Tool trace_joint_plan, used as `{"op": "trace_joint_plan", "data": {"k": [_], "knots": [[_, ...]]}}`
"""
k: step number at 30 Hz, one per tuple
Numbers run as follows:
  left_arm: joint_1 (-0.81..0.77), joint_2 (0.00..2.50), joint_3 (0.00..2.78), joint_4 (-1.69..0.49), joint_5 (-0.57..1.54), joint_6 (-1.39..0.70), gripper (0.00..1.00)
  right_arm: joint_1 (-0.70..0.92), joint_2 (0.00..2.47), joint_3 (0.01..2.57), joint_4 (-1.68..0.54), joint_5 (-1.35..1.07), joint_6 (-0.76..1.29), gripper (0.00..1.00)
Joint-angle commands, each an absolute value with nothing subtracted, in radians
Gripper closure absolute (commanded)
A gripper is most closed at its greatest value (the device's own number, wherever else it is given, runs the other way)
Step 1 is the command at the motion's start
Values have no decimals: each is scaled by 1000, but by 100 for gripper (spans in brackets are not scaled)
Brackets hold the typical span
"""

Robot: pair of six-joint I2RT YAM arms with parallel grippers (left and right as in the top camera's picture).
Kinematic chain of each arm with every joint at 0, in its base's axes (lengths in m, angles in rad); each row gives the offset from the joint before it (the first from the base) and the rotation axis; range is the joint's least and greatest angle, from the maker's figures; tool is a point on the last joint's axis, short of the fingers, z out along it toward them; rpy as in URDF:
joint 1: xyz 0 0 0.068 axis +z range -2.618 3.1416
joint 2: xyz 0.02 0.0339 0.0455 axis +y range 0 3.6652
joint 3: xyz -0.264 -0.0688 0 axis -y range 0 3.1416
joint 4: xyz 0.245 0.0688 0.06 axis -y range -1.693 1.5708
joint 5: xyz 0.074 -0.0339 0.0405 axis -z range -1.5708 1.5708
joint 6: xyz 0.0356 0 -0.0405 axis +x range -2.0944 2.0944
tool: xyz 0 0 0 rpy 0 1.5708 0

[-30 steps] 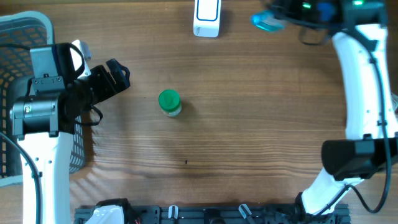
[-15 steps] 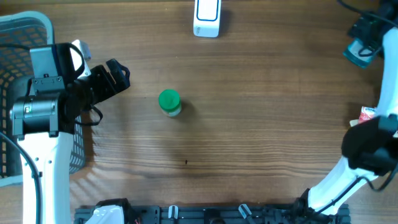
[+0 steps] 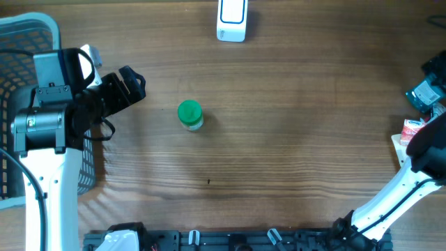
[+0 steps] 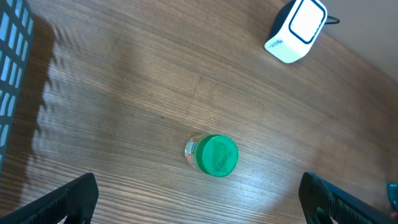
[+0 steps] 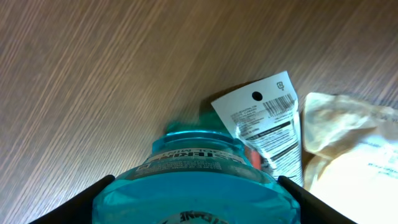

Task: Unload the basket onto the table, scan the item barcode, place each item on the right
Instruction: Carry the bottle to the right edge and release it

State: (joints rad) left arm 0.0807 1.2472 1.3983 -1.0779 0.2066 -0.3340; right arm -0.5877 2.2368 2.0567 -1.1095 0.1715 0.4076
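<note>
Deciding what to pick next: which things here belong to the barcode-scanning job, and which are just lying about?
In the job:
- teal bottle, held in the right gripper
- white barcode scanner
- green-lidded jar, probably next to scan

Lying about, as far as I can tell:
- plastic basket
- tagged packet
- crinkled white pouch
</note>
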Motion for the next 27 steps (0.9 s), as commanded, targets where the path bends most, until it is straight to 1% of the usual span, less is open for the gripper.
{"op": "trace_joint_plan", "data": {"k": [1,2,7,11,13,17,19,23,25,27], "knots": [[88,1244,1413,-1078,208,-321,0,-609,2236,2067,-1087,126,376,6],[88,1244,1413,-1078,208,-321,0,-609,2236,2067,-1087,117,377,0],[88,1244,1413,-1078,208,-321,0,-597,2209,2094,-1100,39,377,0],[88,1244,1413,-1078,208,-321,0,-566,2119,2141,-1131,36,394,0],[88,1244,1413,-1078,208,-321,0,-540,2038,2151,-1127,81,416,0],[88,1244,1413,-1078,208,-321,0,-464,1851,2155,-1113,291,453,0],[88,1244,1413,-1078,208,-321,0,-374,1703,2155,-1110,382,474,0],[88,1244,1413,-1078,208,-321,0,-229,1583,2154,-1165,220,472,0],[88,1244,1413,-1078,208,-321,0,-122,1570,2154,-1216,149,473,0],[88,1244,1413,-1078,208,-321,0,-38,1586,2152,-1266,127,502,0]]}}
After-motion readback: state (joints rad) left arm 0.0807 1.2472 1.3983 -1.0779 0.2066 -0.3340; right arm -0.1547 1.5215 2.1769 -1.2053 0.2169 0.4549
